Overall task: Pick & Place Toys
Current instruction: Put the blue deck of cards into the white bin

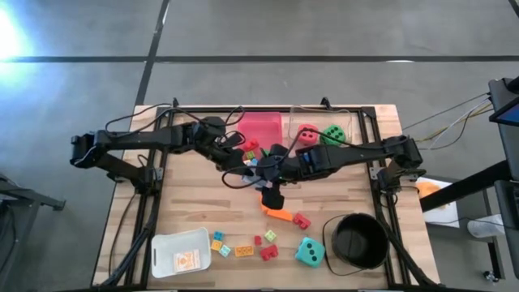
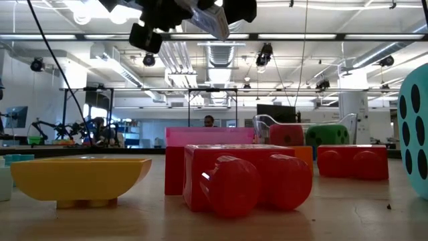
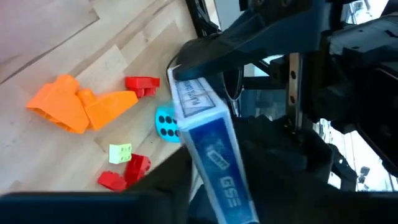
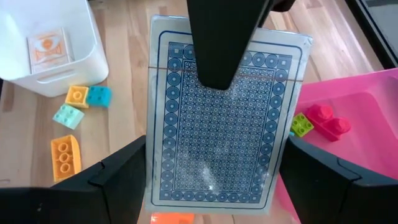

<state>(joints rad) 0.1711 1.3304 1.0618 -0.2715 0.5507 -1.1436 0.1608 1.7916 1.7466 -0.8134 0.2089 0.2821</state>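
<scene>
Above the middle of the table, both grippers meet on a blue-backed card box [image 4: 217, 124], which also shows edge-on as the card box [image 3: 214, 155]. My left gripper [image 1: 243, 163] reaches in from the left and my right gripper [image 1: 264, 170] from the right. Both are shut on the box [image 1: 254, 165]. On the table below lie orange pieces [image 1: 276, 212], a red brick [image 1: 302, 220], a teal die [image 1: 309, 252] and several small bricks [image 1: 243, 248]. A red die [image 1: 307, 135] and a green die [image 1: 332, 135] stand at the far side. My left gripper pinches the box's two broad faces at one short end. One finger [image 4: 217, 50] lies on the patterned face; the box hides the other. The box is lifted clear of the table. My right gripper pinches the box's two long edges [image 4: 152, 180] between its fingers [image 4: 118, 180], near the end away from the left gripper. It comes slanting down from the table's right. The patterned face is turned toward its wrist.
A white bin [image 1: 180, 251] at the near left holds an orange card box [image 4: 46, 50]. A black bucket [image 1: 357, 241] stands near right. The pink tray [image 1: 261, 128] at the far middle holds a green brick [image 4: 302, 123] and a red brick [image 4: 326, 119].
</scene>
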